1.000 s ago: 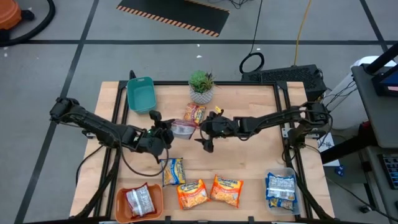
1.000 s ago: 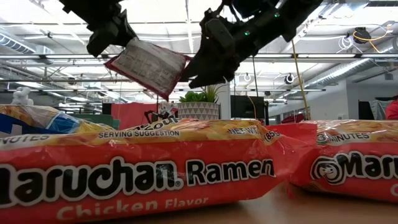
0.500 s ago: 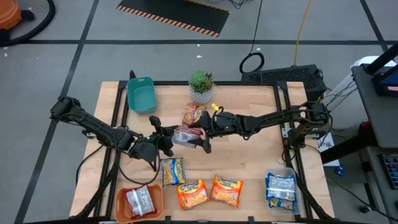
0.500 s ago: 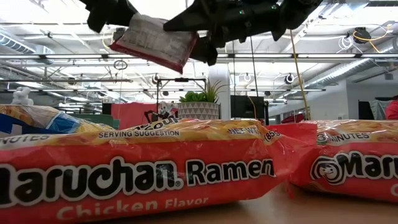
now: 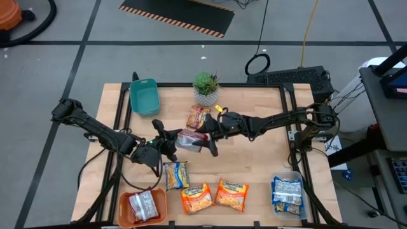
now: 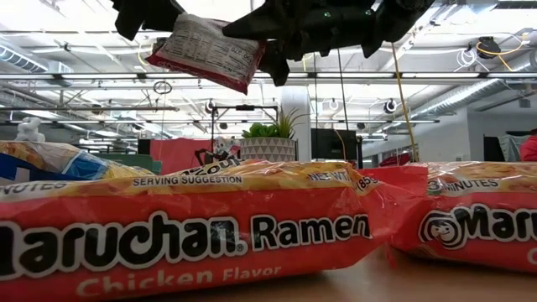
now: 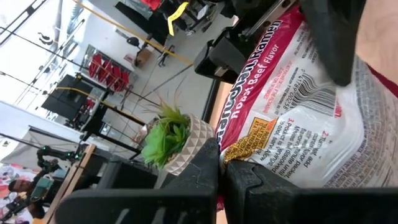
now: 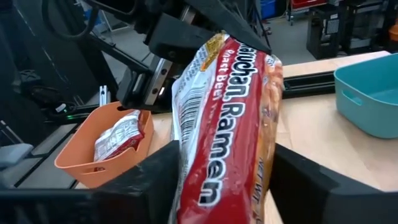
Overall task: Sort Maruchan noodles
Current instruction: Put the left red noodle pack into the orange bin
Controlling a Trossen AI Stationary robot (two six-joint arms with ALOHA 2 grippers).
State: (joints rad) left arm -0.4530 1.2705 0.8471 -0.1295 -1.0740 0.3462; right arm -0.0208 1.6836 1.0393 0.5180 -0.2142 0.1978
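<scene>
packet: red Maruchan packet mid-air above worktop
left gripper: fingers clamped on packet's left edge
right gripper: fingers straddling right end, closing, grip unclear
long axis: arm to arm

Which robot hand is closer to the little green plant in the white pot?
Right. The right gripper sits just in front of the small green potted plant; the left gripper is farther off to the plant's left.

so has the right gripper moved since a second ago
Yes. In the high view the right gripper has shifted toward the left arm, nearer the teal bin, and now straddles the red packet pinched by the left gripper.
</scene>
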